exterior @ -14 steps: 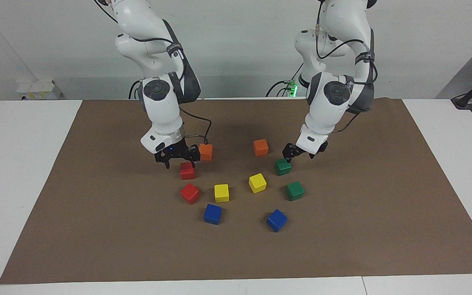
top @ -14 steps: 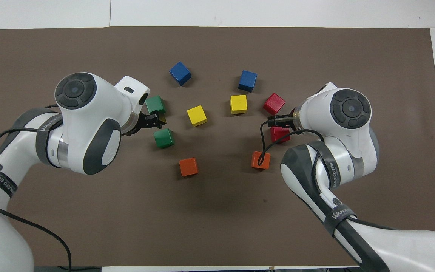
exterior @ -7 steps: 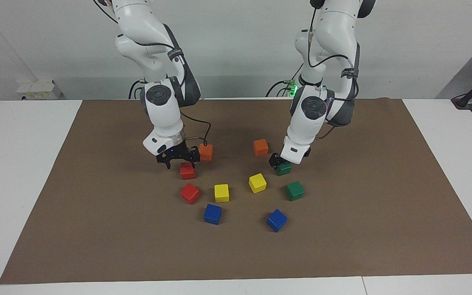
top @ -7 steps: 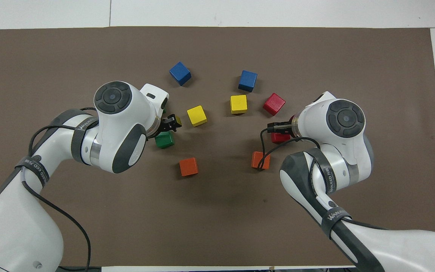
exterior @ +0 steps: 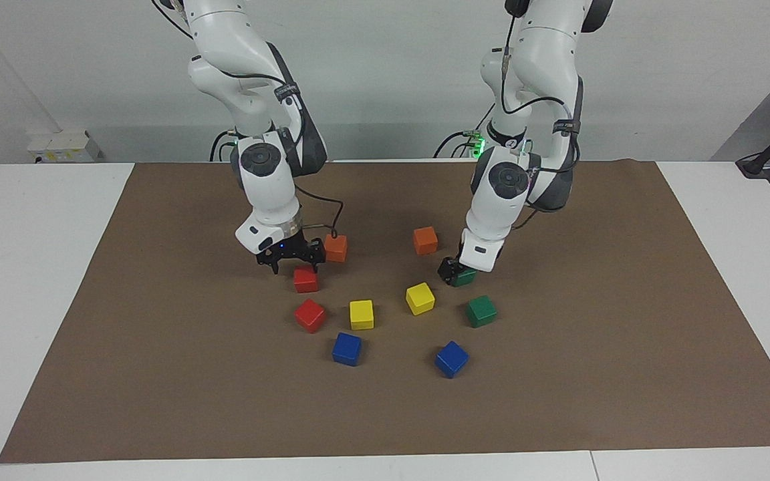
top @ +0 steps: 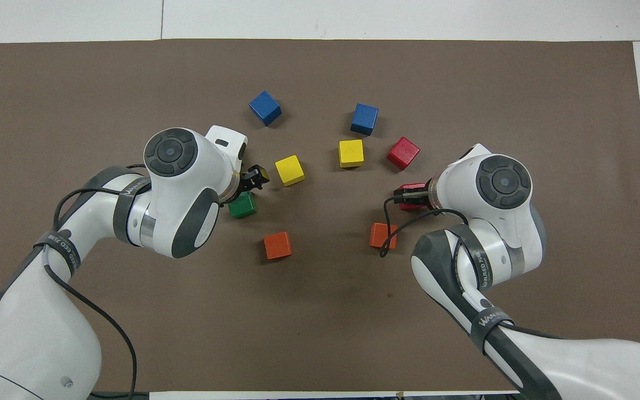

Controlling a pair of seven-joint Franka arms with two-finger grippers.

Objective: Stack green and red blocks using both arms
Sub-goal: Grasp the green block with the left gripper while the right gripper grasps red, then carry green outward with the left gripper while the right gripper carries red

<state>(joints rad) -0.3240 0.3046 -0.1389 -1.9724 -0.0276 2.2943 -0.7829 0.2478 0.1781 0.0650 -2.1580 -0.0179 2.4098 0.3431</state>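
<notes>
Two green blocks lie toward the left arm's end, one nearer the robots than the other. My left gripper is down low at the nearer green block, open, on its side toward a yellow block; contact is unclear. In the overhead view the left wrist hides the farther green block. Two red blocks lie toward the right arm's end. My right gripper hovers open just over the nearer red block, which it half covers from above. The other red block lies free.
On the brown mat lie two orange blocks close to the grippers, two yellow blocks between the red and green ones, and two blue blocks farthest from the robots.
The left arm has swung in toward the middle and come down onto the nearer green block. The right gripper has sunk slightly over the nearer red block. No block has moved.
</notes>
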